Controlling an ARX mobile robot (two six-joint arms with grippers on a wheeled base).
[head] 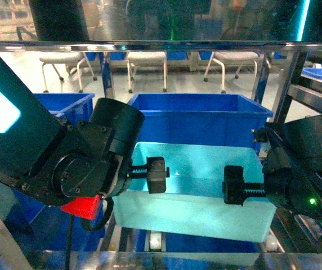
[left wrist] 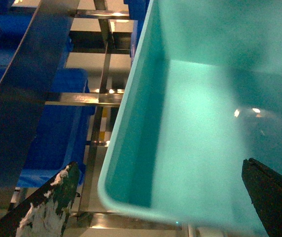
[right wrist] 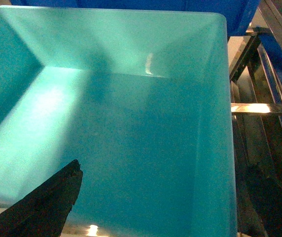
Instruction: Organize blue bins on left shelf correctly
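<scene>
One turquoise blue bin [head: 195,185] sits empty on the roller tracks [head: 156,241] of the left shelf [head: 150,45]. My left gripper [head: 138,174] is open and straddles the bin's left wall. In the left wrist view that gripper [left wrist: 160,202] has one finger [left wrist: 47,207] outside the rim and the other [left wrist: 274,197] inside the bin [left wrist: 205,123]. My right gripper [head: 254,188] is open over the right wall. Its wrist view puts the right gripper [right wrist: 160,202] with one finger [right wrist: 42,207] inside the bin [right wrist: 131,113] and the other dimly outside. No finger touches the walls.
A large dark blue bin [head: 200,115] stands directly behind the turquoise one, and another [head: 65,104] is at the back left. More dark blue bins lie on lower tiers [left wrist: 57,133]. Steel uprights and rails [right wrist: 259,108] flank the bin. Chairs stand beyond the rack.
</scene>
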